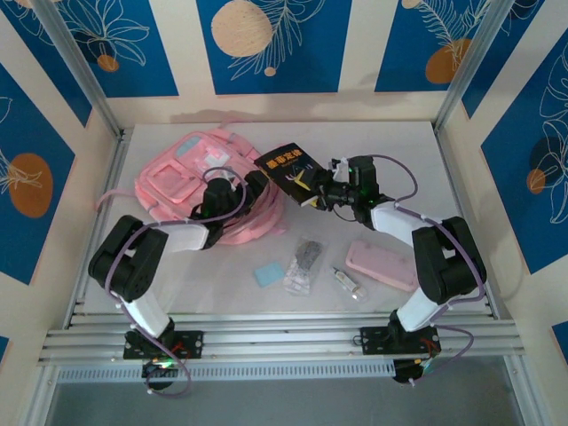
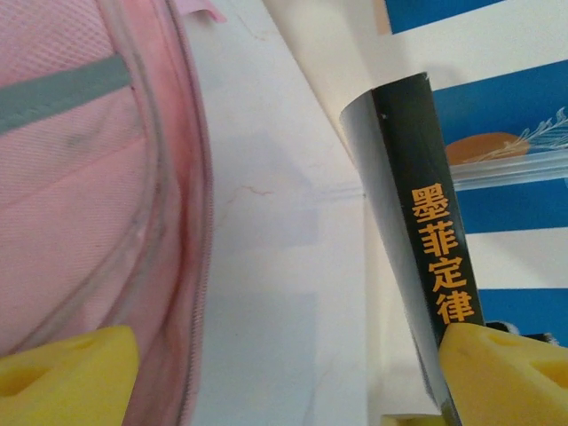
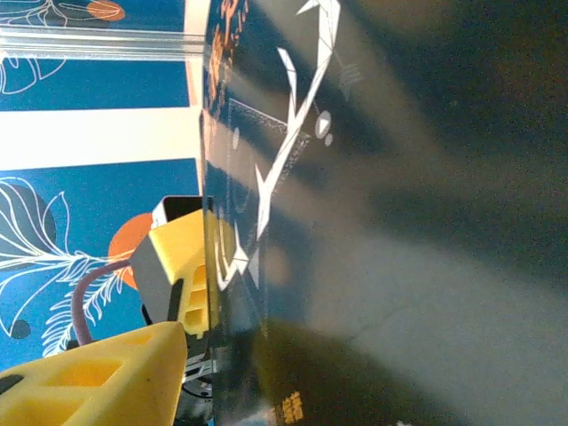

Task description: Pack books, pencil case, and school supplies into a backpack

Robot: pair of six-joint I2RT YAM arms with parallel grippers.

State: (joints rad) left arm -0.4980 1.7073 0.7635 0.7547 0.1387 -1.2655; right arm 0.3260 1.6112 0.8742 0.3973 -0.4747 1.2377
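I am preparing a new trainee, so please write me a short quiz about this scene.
1. True or false: the pencil case lies inside the backpack.
2. Which pincer grips the black book? A) left B) right C) neither
3. Fill in: the left pincer, beside the backpack, stands ___.
Key: 1 false, it lies on the table; 2 B, the right pincer; 3 open.

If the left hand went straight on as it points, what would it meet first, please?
Probably bare table, in the gap between the backpack and the black book; depth is unclear.
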